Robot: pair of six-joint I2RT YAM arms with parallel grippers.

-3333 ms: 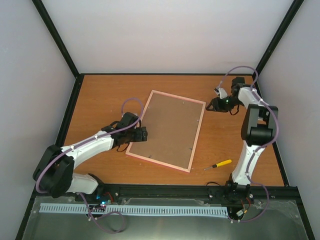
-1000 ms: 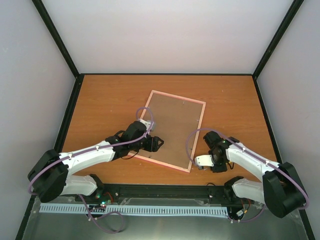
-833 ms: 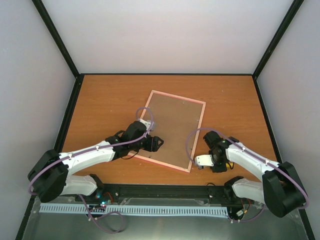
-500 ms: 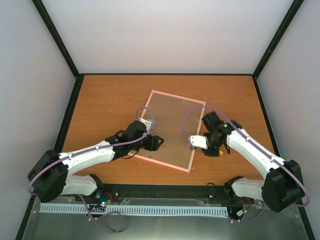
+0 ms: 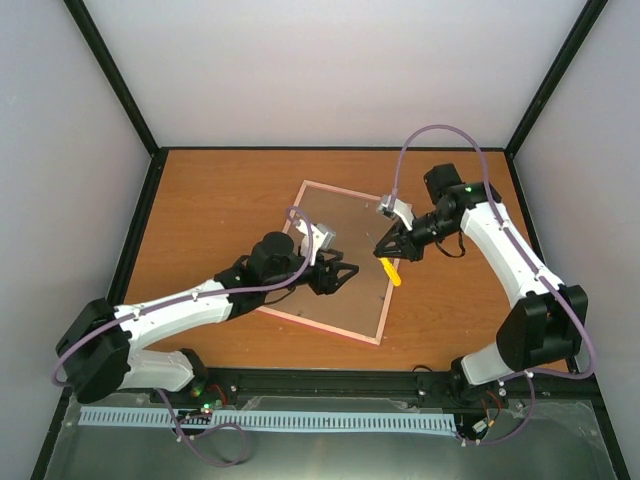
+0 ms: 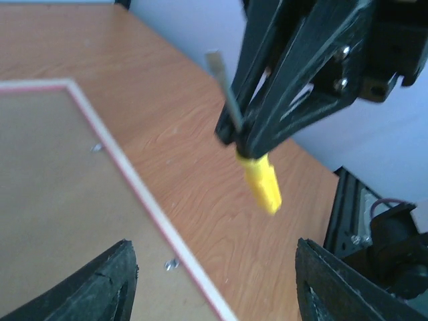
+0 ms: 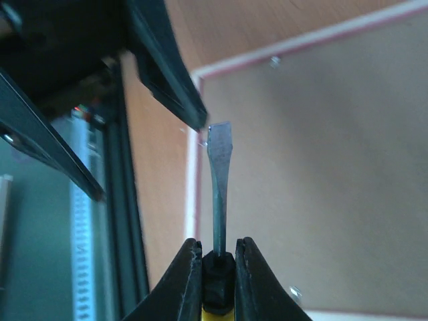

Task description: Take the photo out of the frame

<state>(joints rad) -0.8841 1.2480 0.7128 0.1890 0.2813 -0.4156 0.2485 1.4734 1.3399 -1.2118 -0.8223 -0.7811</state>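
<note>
My right gripper [image 5: 392, 244] pinches a screwdriver [image 5: 391, 271] over the right edge of the frame [image 5: 340, 215]; my left gripper [image 5: 338, 277], spread wide, hovers above its brown back.

The left arm [image 5: 190, 305] stretches low from 7 o'clock toward centre, left pincer [image 5: 340, 277] spread wide. The right arm [image 5: 512, 262] rises from 5 o'clock, elbows near 4 o'clock, right pincer [image 5: 385, 248] pointing toward 8 o'clock, clamped on a screwdriver [image 5: 391, 271].

Nothing readable in any of these shots, as far as I can tell. The brown back of the frame [image 5: 355, 230] is plain, and the yellow-handled screwdriver [image 5: 392, 271] shows no brand or lettering I can make out.
</note>
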